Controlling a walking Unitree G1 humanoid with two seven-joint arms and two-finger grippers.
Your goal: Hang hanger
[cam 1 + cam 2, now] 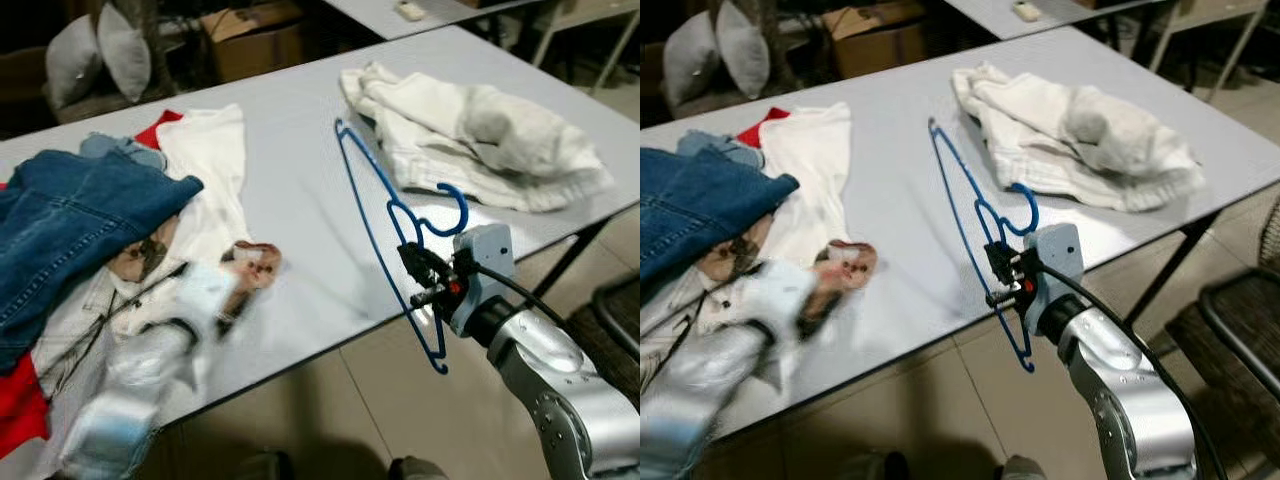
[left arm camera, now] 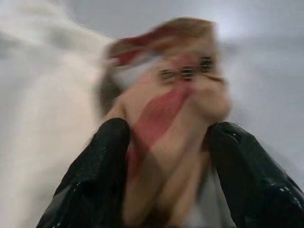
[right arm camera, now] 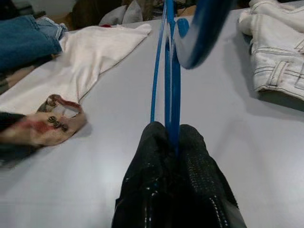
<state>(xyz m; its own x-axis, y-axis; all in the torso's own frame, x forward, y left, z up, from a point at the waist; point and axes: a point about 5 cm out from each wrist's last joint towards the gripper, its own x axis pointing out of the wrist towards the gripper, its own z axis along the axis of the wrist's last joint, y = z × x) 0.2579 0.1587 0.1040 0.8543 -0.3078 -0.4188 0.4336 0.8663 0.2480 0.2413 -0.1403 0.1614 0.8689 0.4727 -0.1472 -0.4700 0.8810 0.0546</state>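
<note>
So my right pincer (image 1: 425, 283) grips the blue hanger (image 1: 375, 215); my left pincer (image 2: 161, 156) spreads around the patterned cloth (image 2: 166, 95); hanging remains.

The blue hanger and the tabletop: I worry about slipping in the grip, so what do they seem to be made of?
The blue hanger, pinched by the right tool, looks like thin wire with a glossy blue coating, probably plastic over metal: slim, even rods and a bright sheen on the hook. The tabletop seems a smooth, matte grey laminate, showing soft reflections and no grain.
</note>
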